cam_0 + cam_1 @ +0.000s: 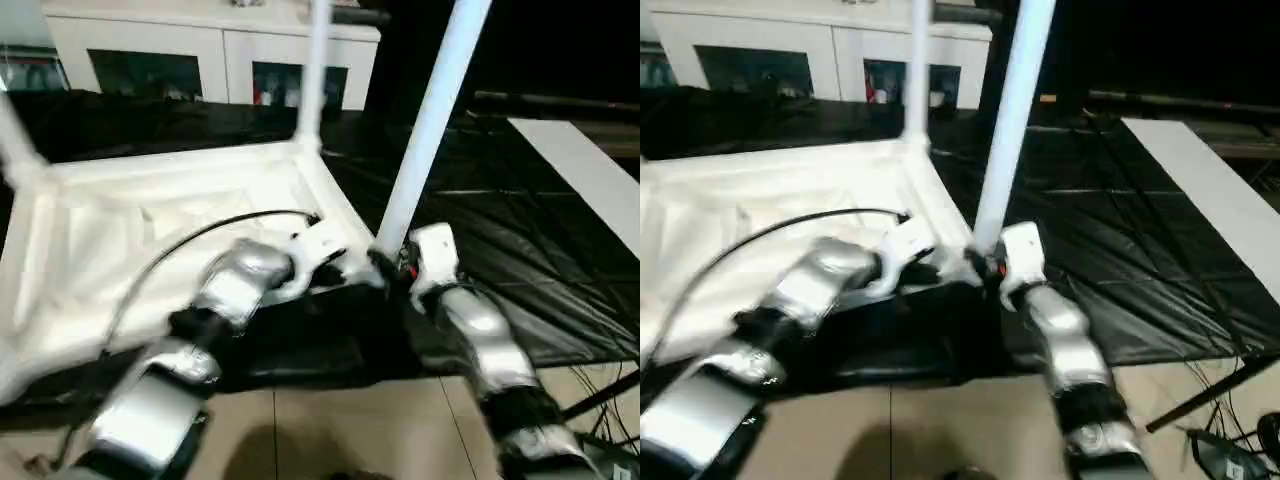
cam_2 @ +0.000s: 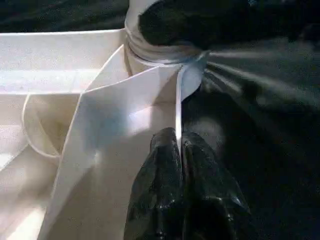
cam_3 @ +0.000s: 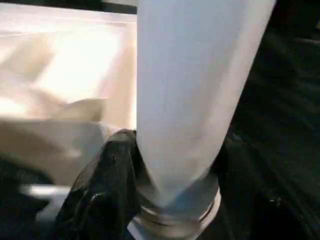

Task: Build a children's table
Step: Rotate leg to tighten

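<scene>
- The tabletop (image 1: 150,240) lies upside down on a black sheet (image 1: 500,230) spread over a raised table, its ribbed underside facing up; everything below is placed relative to this tabletop.
- At its near right corner stands a white leg (image 1: 425,130), its base in or at the round corner socket (image 2: 160,50) (whether it is fully seated cannot be told), the tube leaning up and away from the tabletop.
- The right hand (image 1: 392,265) is at the foot of that leg, just outside the tabletop's near right corner, its black fingers (image 3: 107,185) on either side of the tube's base and pinching it.
- The left hand (image 2: 179,150) is at the tabletop's near rim, just beside the same corner, on the inner side of the socket; its fingers are pressed together with the thin edge of the rim wall between them (a very slim pinch, seen best from the left wrist).
- The two hands are close together, with the corner socket between them.
- A second leg (image 1: 315,70) stands upright at the tabletop's far right corner, and a third leg (image 1: 15,145) rises at its far left corner.
- A black cable (image 1: 200,235) arcs over the tabletop's underside toward the left hand.
- Beyond the tabletop's far edge stands a white cabinet (image 1: 210,50) with glass doors.
- A white board (image 1: 585,175) lies on the sheet, well apart from the tabletop on its right.
</scene>
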`<state>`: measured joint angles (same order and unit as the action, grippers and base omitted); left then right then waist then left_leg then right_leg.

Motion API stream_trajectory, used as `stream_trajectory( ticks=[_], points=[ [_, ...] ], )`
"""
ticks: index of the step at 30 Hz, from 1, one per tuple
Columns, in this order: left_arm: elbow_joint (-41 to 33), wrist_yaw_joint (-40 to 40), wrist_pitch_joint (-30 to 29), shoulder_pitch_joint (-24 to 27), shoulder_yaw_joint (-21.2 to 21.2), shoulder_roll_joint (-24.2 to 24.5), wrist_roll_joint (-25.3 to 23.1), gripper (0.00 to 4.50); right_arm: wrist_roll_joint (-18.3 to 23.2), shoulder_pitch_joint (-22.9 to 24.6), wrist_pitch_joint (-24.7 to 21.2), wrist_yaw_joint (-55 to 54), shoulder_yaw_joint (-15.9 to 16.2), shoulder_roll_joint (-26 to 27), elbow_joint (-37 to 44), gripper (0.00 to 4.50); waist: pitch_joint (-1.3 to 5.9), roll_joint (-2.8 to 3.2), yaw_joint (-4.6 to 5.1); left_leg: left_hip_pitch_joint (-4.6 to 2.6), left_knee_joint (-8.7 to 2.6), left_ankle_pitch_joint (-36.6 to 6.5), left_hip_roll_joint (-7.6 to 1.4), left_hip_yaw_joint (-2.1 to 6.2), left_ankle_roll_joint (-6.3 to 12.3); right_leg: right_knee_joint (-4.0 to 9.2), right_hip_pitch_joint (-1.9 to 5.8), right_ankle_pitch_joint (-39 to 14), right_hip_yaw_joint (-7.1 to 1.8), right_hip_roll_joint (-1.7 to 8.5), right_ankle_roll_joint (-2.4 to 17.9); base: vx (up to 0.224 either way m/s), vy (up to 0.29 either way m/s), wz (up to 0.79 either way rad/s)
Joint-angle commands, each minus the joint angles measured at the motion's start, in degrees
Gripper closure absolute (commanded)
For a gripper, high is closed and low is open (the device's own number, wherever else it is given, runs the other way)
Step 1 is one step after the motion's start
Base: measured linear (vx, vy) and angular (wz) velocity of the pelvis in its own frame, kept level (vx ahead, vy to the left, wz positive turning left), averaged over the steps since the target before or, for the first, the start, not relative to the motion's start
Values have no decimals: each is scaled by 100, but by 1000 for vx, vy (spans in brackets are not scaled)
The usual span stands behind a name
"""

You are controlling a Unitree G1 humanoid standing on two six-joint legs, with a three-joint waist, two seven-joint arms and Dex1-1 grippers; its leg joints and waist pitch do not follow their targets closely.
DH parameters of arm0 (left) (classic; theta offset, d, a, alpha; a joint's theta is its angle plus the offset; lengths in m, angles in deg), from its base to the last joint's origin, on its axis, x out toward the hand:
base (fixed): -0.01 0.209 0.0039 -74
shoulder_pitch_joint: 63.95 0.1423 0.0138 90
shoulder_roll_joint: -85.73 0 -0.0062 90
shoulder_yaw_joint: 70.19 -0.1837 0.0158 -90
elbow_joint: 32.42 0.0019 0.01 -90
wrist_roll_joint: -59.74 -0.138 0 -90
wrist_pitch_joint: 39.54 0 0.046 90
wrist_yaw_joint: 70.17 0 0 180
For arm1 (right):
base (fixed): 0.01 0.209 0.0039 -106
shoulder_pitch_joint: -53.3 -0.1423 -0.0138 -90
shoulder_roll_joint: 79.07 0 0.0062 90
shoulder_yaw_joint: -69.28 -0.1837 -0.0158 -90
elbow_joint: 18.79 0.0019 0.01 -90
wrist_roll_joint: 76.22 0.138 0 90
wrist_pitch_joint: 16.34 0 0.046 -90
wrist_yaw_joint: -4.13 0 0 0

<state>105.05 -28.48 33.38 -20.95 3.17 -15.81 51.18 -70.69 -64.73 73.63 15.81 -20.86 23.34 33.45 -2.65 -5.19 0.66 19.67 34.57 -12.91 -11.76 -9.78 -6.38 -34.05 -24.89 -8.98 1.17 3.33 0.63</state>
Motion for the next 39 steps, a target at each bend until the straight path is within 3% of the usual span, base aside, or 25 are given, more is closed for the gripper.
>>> stream_trajectory(
  ticks=[1,4,9,10,11,12,17,18,20,21,22,23,24,25,26,28,29,30,32,34,36,37,39],
  points=[
    [697,-1208,214,-343,283,-406,63,450,62,-255,-282,-982,-306,382,-705,248,336,37,1,36,-441,-1182,-19,-33,187,441,263,-1855,-147,267,960,0,0,0],
    [1095,-1688,555,-580,367,-602,23,450,26,-545,-127,-1480,-401,633,-985,251,363,28,-47,39,-424,-948,-20,-44,301,404,299,-1429,-153,272,1038,0,0,0],
    [1236,-1694,735,-676,356,-626,-21,450,-6,-643,-35,-1368,-351,678,-1073,253,390,18,-117,67,-386,-266,-28,-72,685,270,372,-323,-146,296,1352,20,-3,1],
    [1265,-1657,756,-686,359,-619,-26,450,93,-618,-23,-1251,-396,697,-1032,253,386,17,-117,65,-388,-295,-30,-75,707,276,373,-327,-143,297,1375,0,0,0],
    [1239,-1602,755,-662,339,-605,-39,450,142,-561,-19,-1209,-433,682,-940,218,382,-11,-119,58,-389,-388,-37,-78,738,290,374,-421,-139,305,1392,0,0,0],
    [1302,-1574,809,-672,334,-608,-45,450,184,-531,13,-1184,-507,667,-888,184,366,4,-123,52,-397,-515,-44,-77,725,313,363,-625,-139,313,1385,0,0,0],
    [1532,-1441,1021,-717,325,-613,-37,450,244,-363,93,-1077,-607,476,-498,151,353,-1,-112,69,-426,-820,-45,-47,557,376,372,-1221,-135,319,1163,0,0,0],
    [1571,-1362,1081,-716,303,-605,-35,450,273,-181,62,-1000,-620,284,-55,143,349,17,-121,44,-421,-850,-45,-57,534,386,348,-1251,-140,315,1158,0,0,0],
    [1576,-1256,1147,-698,276,-581,-37,450,319,77,-40,-876,-672,34,540,132,353,30,-148,49,-416,-711,-45,-57,565,356,371,-976,-148,302,1170,0,0,0],
    [1566,-1162,1196,-677,264,-567,-37,450,351,231,-72,-728,-697,-98,852,122,357,8,-175,67,-406,-551,-45,-54,632,339,410,-723,-147,303,1147,0,0,0],
    [1563,-1144,1205,-669,260,-562,-38,450,366,286,-73,-667,-701,-138,952,103,361,4,-173,60,-397,-493,-45,-57,677,320,401,-624,-147,303,1182,0,0,0],
    [1565,-1076,1252,-643,252,-543,-46,450,413,511,-79,-405,-724,-282,1359,103,357,23,-184,89,-395,-414,-25,-57,750,321,428,-502,-150,296,1205,0,0,0],
    [1572,-962,1356,-614,214,-519,-65,450,446,752,-136,-162,-708,-429,1706,95,348,42,-196,72,-391,-416,-34,-60,812,341,419,-451,-152,297,1212,0,0,0],
    [1602,-886,1448,-603,187,-503,-76,450,464,921,-187,-8,-698,-523,1948,95,349,22,-189,79,-388,-440,-34,-61,829,338,421,-497,-151,300,1224,0,0,0],
    [1603,-597,1690,-550,77,-462,-116,450,540,1335,-227,264,-723,-732,2452,95,330,88,-206,75,-402,-603,-22,-58,853,394,413,-786,-152,303,1192,0,0,0],
    [1584,-426,1840,-517,9,-445,-139,450,631,1526,-284,389,-751,-812,2673,95,320,39,-222,61,-412,-847,-41,-58,819,446,399,-1279,-148,316,1095,0,0,0],
    [1526,-56,2172,-445,-142,-414,-188,450,867,1899,-444,645,-819,-957,3092,95,307,68,-237,77,-423,-966,-27,-56,816,511,399,-1591,-142,294,991,0,0,0],
    [1463,200,2405,-390,-237,-392,-205,450,1021,2146,-558,857,-823,-1066,3349,95,303,90,-276,34,-419,-1043,-49,-61,827,505,358,-1710,-160,300,964,0,0,0],
    [1450,214,2536,-392,-267,-385,-234,450,1145,2555,-684,1328,-657,-1387,3699,95,298,103,-305,34,-424,-1165,-60,-60,803,528,339,-1978,-146,296,918,0,0,0],
    [1458,199,2647,-409,-297,-375,-273,450,1233,2799,-773,1626,-563,-1592,3869,95,299,137,-326,19,-424,-1216,-81,-61,771,529,313,-2059,-150,305,911,0,0,0],
    [1469,172,2804,-436,-354,-360,-339,450,1392,3112,-953,2020,-456,-1863,4085,95,282,146,-326,66,-443,-1271,-91,-44,731,529,327,-2072,-139,306,884,0,0,0],
    [1464,160,2994,-461,-377,-385,-368,450,1435,3322,-1118,2298,-368,-2063,4286,95,281,184,-335,81,-453,-1279,-87,-29,708,530,343,-2136,-134,308,845,0,0,0],
    [1463,164,3135,-478,-373,-420,-362,450,1451,3441,-1251,2442,-323,-2174,4454,95,301,148,-355,90,-437,-1231,-89,-25,733,537,351,-2137,-141,321,747,0,0,0]
  ],
)
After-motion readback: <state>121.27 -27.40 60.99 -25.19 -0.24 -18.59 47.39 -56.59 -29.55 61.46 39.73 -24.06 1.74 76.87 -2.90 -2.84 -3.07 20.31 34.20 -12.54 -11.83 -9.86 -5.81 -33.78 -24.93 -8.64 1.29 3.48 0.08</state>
